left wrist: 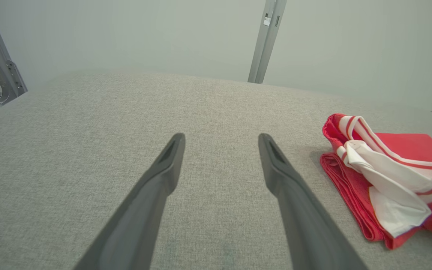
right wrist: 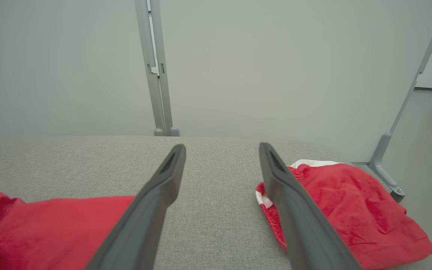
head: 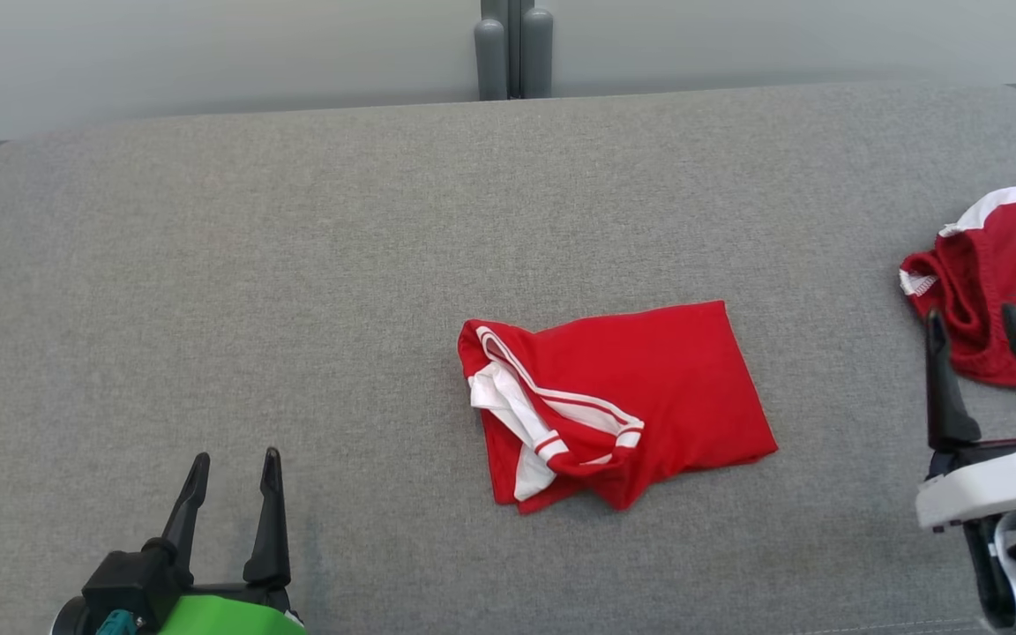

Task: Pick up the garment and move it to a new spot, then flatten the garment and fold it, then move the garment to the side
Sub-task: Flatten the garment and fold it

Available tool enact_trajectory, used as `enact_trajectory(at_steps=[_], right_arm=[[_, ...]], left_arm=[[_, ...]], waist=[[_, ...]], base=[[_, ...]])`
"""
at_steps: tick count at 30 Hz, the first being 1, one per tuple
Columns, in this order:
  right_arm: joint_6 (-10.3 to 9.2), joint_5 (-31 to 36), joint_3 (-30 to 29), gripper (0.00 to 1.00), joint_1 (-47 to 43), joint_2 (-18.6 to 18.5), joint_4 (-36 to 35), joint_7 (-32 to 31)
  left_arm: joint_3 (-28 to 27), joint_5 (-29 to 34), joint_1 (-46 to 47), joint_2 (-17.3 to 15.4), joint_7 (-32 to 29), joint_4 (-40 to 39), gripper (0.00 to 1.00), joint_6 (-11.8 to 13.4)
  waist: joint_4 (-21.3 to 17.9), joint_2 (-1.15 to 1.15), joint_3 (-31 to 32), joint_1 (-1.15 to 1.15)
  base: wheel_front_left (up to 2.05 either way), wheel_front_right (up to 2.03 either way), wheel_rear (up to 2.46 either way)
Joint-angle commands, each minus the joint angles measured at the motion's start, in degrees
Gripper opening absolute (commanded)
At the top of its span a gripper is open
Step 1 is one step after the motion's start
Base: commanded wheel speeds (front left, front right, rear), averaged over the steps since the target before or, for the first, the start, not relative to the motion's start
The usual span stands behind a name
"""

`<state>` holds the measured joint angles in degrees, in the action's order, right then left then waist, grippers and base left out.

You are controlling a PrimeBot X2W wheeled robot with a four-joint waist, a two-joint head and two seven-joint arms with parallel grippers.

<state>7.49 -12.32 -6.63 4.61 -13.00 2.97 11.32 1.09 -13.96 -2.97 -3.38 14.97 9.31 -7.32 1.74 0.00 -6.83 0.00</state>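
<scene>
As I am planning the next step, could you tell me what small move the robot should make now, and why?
Probably bring the left gripper across to the striped edge of the shirt: it lies bunched on the table, apart from both arms, both sets of jaws are open and empty, and the right gripper sits by the other red cloth.

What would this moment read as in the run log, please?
garment: roughly folded, centre | left gripper: jaws open, empty | right gripper: jaws open, empty

surface (head: 208, 265): grey woven fabric | wall (head: 208, 53): pale grey-green panels | posts (head: 513, 48): grey metal | light: even
</scene>
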Motion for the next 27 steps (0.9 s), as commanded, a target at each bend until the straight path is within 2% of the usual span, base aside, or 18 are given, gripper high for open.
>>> enact_trajectory(at_steps=[1, 2, 9, 14, 19, 23, 27], right_arm=[[-0.01, 0.44, 0.97, 0.56, -0.31, 0.47, 1.74, 0.97], [-0.01, 0.37, 2.25, 0.02, 0.02, 0.62, 3.26, 1.54], [-0.02, 2.93, 12.98, 0.00, 8.38, 2.02, 16.42, 3.84], [-0.03, 8.34, 16.82, 0.00, 15.28, 5.13, 20.75, 3.86], [-0.05, 12.14, 20.68, 0.00, 17.13, 7.58, 22.90, 3.89], [-0.05, 14.09, 23.78, 0.00, 15.39, 8.89, 21.62, 3.89], [-0.05, 13.71, 26.06, 0.00, 14.16, 9.52, 22.30, 3.89]], left_arm=[[0.05, 0.57, -0.71, 0.01, 0.27, -0.17, 1.00, -0.22], [0.15, 0.64, -0.72, 0.05, 0.27, -0.18, 1.00, -0.21], [2.56, 1.06, 2.70, 0.24, 0.27, -0.54, 1.00, -0.21], [4.07, 1.23, 5.18, 0.25, 0.25, -0.46, 1.00, -0.22], [4.24, 1.41, 6.53, 0.01, 0.23, -0.15, 1.00, -0.22], [3.98, 1.26, 7.09, 0.03, 0.23, -0.12, 1.00, -0.22], [4.06, 1.06, 7.31, 0.06, 0.23, -0.01, 1.00, -0.22]], waist=[[-0.24, 0.00, 0.29, 0.00], [-0.18, 0.00, 0.25, 0.00], [1.80, 0.00, -4.08, 0.00], [3.47, 0.00, -8.24, 0.00], [4.57, 0.00, -9.80, 0.00], [5.16, 0.00, -10.51, 0.00], [5.51, 0.00, -10.71, 0.00]], base=[[0.00, 0.00, 0.00], [0.00, 0.00, 0.00], [0.00, 0.00, 0.00], [0.00, 0.00, 0.00], [0.00, 0.00, 0.00], [0.00, 0.00, 0.00], [0.00, 0.00, 0.00]])
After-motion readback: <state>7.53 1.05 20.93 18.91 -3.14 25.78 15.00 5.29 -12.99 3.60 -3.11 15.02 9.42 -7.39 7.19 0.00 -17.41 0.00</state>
